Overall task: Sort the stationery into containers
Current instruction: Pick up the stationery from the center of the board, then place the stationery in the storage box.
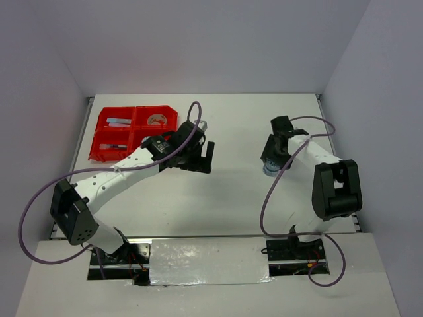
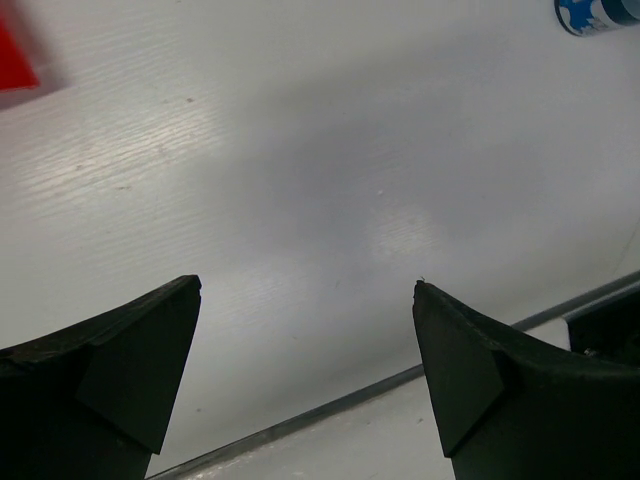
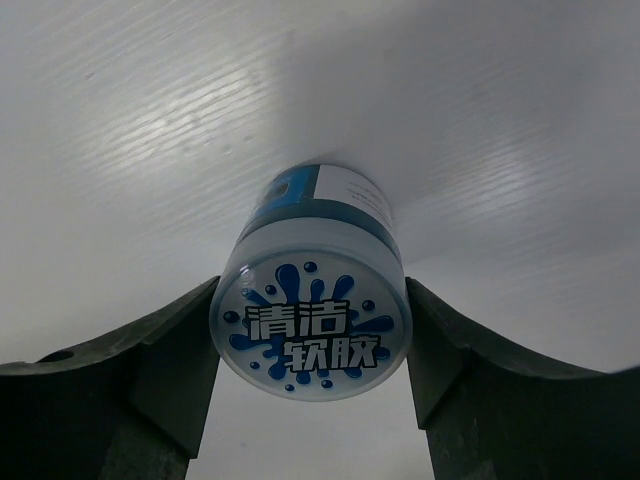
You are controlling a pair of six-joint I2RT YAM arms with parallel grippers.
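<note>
My right gripper [image 3: 312, 288] low over the right side of the white table [image 1: 231, 125], jaws pressed against both sides of the blue-white tub [image 3: 310, 325] standing there, my left gripper [image 2: 307, 285] spread wide holding nothing, just right of the red four-compartment bin [image 1: 137, 107]

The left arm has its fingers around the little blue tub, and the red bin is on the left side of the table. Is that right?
Not quite. The right arm's fingers are around the tub, as the right wrist view shows; the left arm's fingers are open over bare table. The red bin is on the left side.
</note>
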